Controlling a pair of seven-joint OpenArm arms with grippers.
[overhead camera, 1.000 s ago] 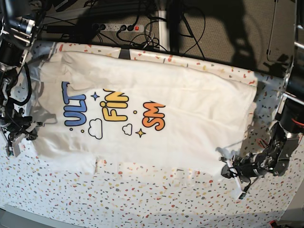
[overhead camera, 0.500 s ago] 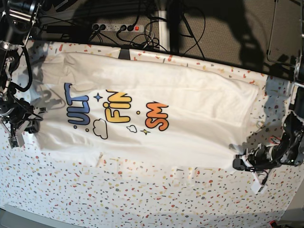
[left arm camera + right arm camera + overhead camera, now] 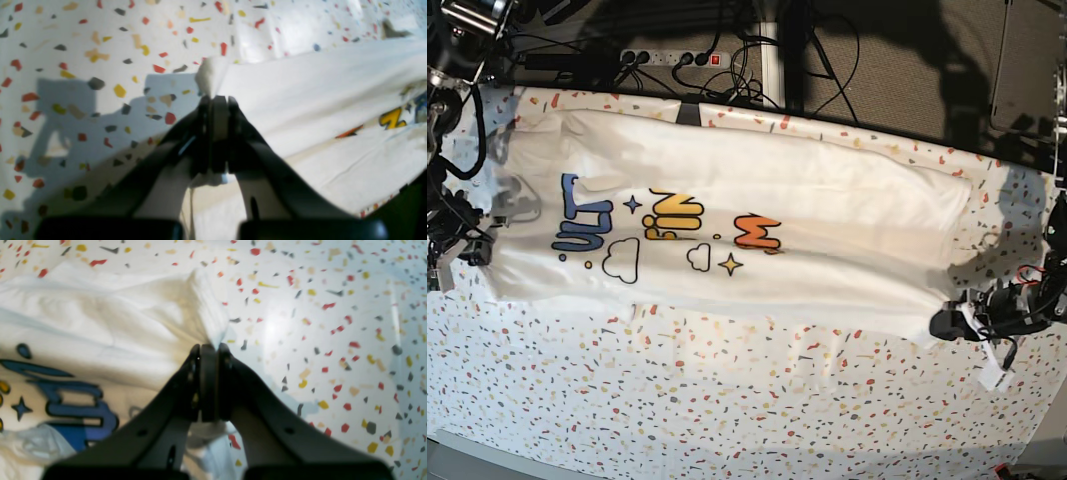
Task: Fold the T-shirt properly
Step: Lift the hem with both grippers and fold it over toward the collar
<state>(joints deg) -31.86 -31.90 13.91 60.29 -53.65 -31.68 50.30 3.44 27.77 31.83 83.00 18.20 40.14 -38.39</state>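
Counter (image 3: 727,400) under a speckled covering, with the T-shirt (image 3: 847,240) stretched lengthwise across its far half, print side up; lettering and clouds sit toward the base view's left. Near long edge is lifted and partly rolled over, so part of the lettering is hidden.

Left claw (image 3: 215,100) is clenched on a bunched corner of white cloth at the shirt's end (base view right, near edge). Right claw (image 3: 208,350) is likewise clamped on a pinch of fabric at the opposite end, beside the blue lettering. Both grips look firm; cloth runs taut between them.

Step in hand, as I judge it: carrying the near long edge over to make a lengthwise fold.

To do it well:
- move both claws together, same height, same pace, so the fold line stays straight
- keep light tension along the edge (slack would let the middle sag and crease)
- lay the edge down parallel to the far edge before letting go
- watch the small pinches; a thin bite could slip under pull.
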